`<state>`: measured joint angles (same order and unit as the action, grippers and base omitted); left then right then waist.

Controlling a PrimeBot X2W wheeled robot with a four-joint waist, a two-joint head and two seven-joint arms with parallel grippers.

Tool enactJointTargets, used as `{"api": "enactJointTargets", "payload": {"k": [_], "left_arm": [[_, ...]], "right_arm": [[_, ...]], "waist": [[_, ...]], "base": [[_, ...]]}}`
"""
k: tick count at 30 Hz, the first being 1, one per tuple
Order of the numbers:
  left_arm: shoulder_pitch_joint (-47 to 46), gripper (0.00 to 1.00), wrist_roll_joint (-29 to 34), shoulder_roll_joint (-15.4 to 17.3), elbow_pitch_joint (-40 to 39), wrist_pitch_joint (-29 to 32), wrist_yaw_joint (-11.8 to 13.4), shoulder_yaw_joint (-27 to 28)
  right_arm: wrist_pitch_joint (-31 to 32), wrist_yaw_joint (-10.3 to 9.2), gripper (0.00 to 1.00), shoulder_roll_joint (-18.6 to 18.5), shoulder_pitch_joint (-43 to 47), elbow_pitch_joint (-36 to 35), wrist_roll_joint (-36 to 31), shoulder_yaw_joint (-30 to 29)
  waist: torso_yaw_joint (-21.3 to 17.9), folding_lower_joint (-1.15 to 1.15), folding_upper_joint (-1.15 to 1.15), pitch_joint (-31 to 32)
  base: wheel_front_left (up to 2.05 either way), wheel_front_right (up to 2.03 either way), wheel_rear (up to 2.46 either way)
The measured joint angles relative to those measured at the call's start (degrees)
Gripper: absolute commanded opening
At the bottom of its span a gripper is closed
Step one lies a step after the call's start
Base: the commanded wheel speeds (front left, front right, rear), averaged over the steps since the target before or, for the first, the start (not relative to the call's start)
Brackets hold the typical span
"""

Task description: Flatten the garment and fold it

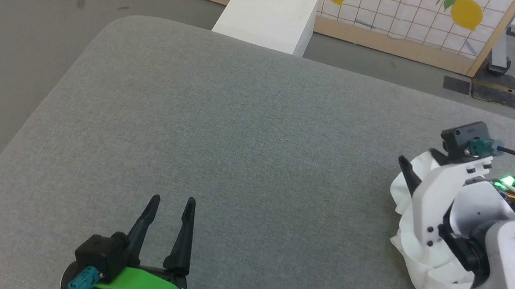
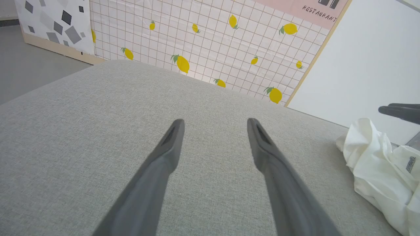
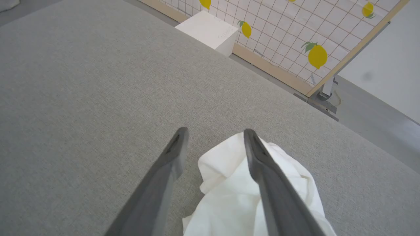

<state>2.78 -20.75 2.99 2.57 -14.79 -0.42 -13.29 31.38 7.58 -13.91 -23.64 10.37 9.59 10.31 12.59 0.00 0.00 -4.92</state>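
Spread wide, the 2 fingers of my left gripper [image 1: 173, 199] hover over the bare grey fabric-covered tabletop [image 1: 238, 137], holding nothing. My right gripper [image 3: 215, 130] stands parted too, poised over the garment [image 3: 226, 190], a crumpled white T-shirt. A bunched fold rises between its fingers and 1 finger lies across the cloth, but a gap shows beside the other, so nothing is pinched. The garment sits in a heap near the table's right edge, well apart from my left gripper, with a grey zigzag-stitched hem showing at its near end. Past the far edge stands a white box [image 1: 270, 12], in front of a lemon-printed grid panel [image 1: 404, 9].
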Motion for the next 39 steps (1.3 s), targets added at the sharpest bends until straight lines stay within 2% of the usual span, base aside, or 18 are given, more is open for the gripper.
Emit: {"api": "enactJointTargets", "payload": {"k": [5, 10, 20, 21, 23, 30, 39], "left_arm": [[0.1, 1.0, -0.2, 0.0, -0.1, 0.0, 0.0, -0.1], [0.0, 1.0, -0.6, 0.0, -0.2, 0.0, 0.0, -0.5], [-1.8, 1.0, -1.7, 0.0, 0.0, 0.0, 0.0, -1.4], [-1.9, 1.0, -1.8, 0.0, 0.1, 0.0, 0.0, -1.4], [-2.1, 1.0, -1.9, 0.0, 0.2, 0.0, 0.0, -1.5], [-2.1, 1.0, -2.0, 0.0, 1.0, 0.0, 0.0, -0.9], [-1.0, 1.0, -1.8, 0.0, 1.7, 0.0, -0.1, -0.8]], "right_arm": [[7.9, 0.0, 1.0, -0.6, 3.6, 1.7, -0.4, -0.5], [14.1, 0.0, 1.0, -1.9, 7.4, 0.4, 0.3, 0.6], [16.1, 0.0, 1.0, -3.3, 10.1, -0.5, -1.2, -0.3], [15.9, 0.0, 0.46, -3.3, 10.1, -0.5, -1.2, -0.6], [14.6, 0.01, 0.0, -3.2, 10.1, -0.2, -1.9, -1.3], [9.6, -0.01, 0.0, -1.4, 10.0, -0.4, -1.9, -2.6], [6.2, -0.01, 0.0, 3.1, 6.8, -7.4, 2.6, -0.9]], "waist": [[0.2, 0.0, 0.0, -1.0], [0.6, 0.0, 0.0, -2.5], [2.1, 0.0, 0.0, -5.7], [2.3, 0.0, 0.0, -5.9], [2.6, 0.0, 0.0, -6.3], [2.8, 0.0, 0.0, -5.0], [1.8, 0.0, 0.0, -0.4]], "base": [[0.0, 0.0, 0.0], [0.0, 0.0, 0.0], [0.0, 0.0, 0.0], [0.0, 0.0, 0.0], [0.0, 0.0, 0.0], [0.0, 0.0, 0.0], [0.0, 0.0, 0.0]]}}
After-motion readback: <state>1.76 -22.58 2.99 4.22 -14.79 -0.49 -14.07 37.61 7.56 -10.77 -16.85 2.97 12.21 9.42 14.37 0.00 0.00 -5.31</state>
